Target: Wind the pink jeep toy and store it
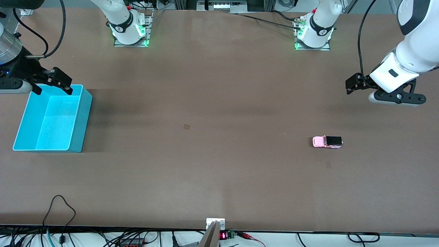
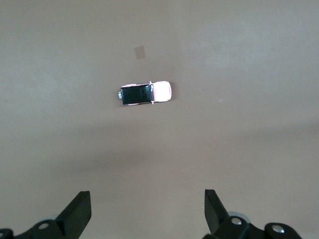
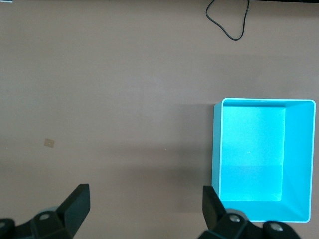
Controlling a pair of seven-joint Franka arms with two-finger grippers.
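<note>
Pink jeep toy [image 1: 327, 141]: sitting on its wheels on the brown table [image 1: 205, 103], toward the left arm's end, with nothing touching it; its black ribbed roof is pointing toward that end of the table and its pink hood toward the middle.

Jeep against the left gripper: the left gripper [image 1: 349, 85] is hanging in the air over the table near the left arm's end, above bare tabletop that lies farther from the front camera than the jeep. The toy is lying well apart from it. In the left wrist view the jeep [image 2: 145, 93] is showing out ahead of the two black fingertips [image 2: 79, 206], roughly centred between them but well clear of both.

Left gripper's fingers: standing wide apart, gripping nothing.

Right gripper [image 1: 53, 85]: hovering high over bare tabletop near the edge of the blue bin that lies farthest from the front camera, at the right arm's end of the table. Its fingers [image 3: 77, 199] are spread wide and carrying nothing.

Blue bin [image 1: 79, 120]: resting on the table at the right arm's end, open at the top, showing only its bare floor in the right wrist view [image 3: 299, 149]. It is sitting well apart from the jeep.

Small tan square [image 1: 186, 126]: lying flat near the middle of the table, between bin and jeep.
</note>
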